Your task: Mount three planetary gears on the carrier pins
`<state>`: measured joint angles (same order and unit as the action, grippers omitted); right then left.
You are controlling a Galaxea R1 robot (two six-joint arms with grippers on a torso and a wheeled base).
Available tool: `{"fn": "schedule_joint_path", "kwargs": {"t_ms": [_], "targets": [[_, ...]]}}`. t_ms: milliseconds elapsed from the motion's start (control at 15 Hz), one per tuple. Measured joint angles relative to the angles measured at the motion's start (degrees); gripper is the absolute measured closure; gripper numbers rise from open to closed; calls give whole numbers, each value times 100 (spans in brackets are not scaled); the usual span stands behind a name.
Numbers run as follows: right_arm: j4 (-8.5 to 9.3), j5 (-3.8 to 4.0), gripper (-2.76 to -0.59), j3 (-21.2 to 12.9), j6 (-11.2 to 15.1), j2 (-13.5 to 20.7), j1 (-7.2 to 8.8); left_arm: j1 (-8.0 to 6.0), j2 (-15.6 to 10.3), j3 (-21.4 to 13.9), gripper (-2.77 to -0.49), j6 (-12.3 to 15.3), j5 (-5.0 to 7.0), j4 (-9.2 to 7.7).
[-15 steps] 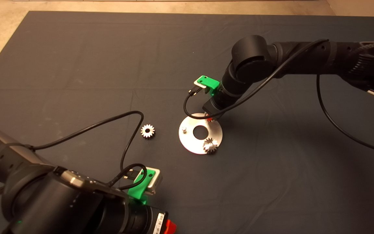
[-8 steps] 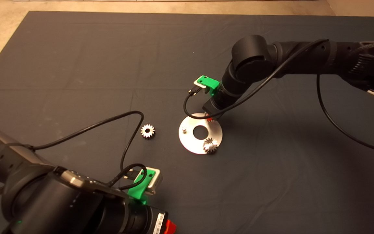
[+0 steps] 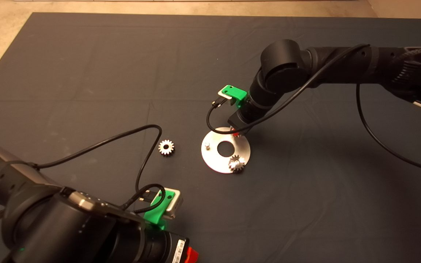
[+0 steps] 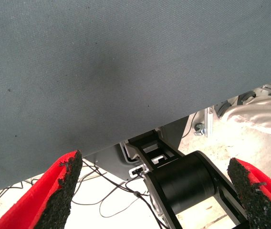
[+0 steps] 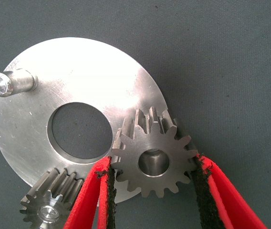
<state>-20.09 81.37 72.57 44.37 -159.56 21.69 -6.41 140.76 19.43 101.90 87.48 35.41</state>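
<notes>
Right wrist view, right hand (image 5: 152, 188) pinching gear (image 5: 153, 153) above pin, hidden overhead

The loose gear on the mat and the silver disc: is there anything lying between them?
No. In the head view, only bare dark mat separates the loose gear from the silver disc; a black cable curves just beside the gear, not between them.

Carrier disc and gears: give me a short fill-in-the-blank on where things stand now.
1. The right tool has its fingers on either side of a gear held above a ____.
2. The number of pins without a gear is ____.
3. The loose gear lies on the ____, beside the disc.
4. The left tool is ____.

Missing words: pin; two; mat; open
</notes>
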Motion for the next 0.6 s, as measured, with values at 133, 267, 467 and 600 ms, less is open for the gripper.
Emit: {"fn": "schedule_joint_path", "kwargs": {"t_ms": [133, 267, 467, 600], "targets": [[-2, 2, -90, 1, 0, 0, -27, 0, 0, 0, -217, 0, 2, -2], [-2, 2, -90, 5, 0, 2, -28, 0, 0, 0, -217, 0, 2, -2], [-2, 2, -90, 5, 0, 0, -28, 0, 0, 0, -217, 0, 2, -2], [-2, 3, -90, 5, -1, 2, -28, 0, 0, 0, -217, 0, 2, -2]]}}
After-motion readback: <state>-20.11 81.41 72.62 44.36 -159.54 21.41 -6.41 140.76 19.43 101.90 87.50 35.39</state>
